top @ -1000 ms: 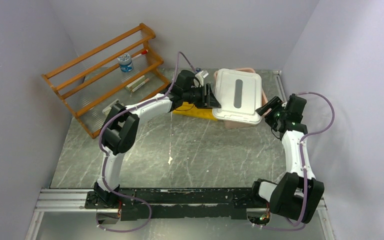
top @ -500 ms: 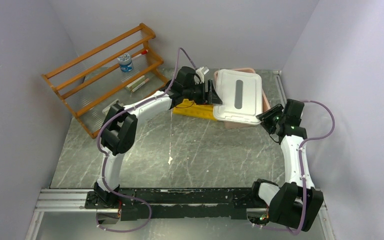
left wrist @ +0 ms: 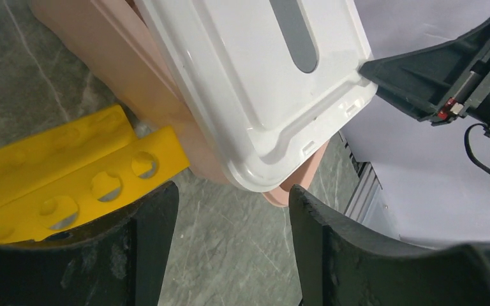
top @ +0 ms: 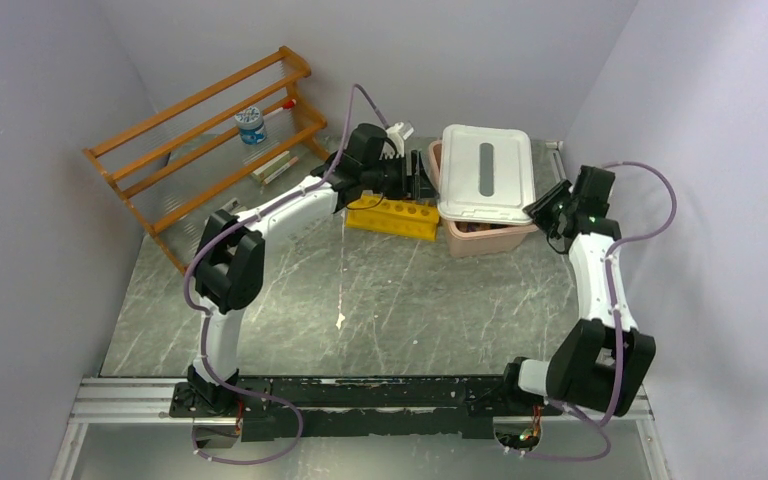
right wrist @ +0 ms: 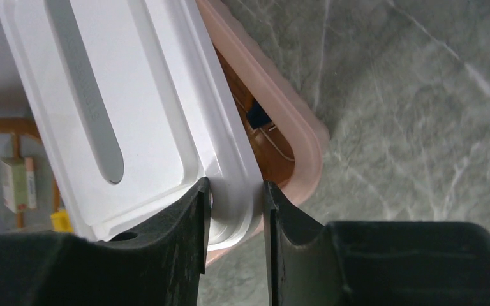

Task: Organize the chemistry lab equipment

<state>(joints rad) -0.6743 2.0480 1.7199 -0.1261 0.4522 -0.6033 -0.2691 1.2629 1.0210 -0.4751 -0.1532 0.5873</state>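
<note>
Pinches white lid (right wrist: 102, 95) in right gripper (right wrist: 235, 191), askew atop stocked pink bin (right wrist: 296, 131), not yet seated, with left gripper (left wrist: 233, 197) spread empty.

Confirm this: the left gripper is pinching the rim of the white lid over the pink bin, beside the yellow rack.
Wrong arm: the right gripper is pinching the rim of the white lid over the pink bin, beside the yellow rack, as the right wrist view shows. The left gripper is open.

A blue-and-white jar and small boxes sit on the wooden rack (top: 295, 62); small items (right wrist: 258, 116) lie in the pink bin (right wrist: 309, 137).
</note>
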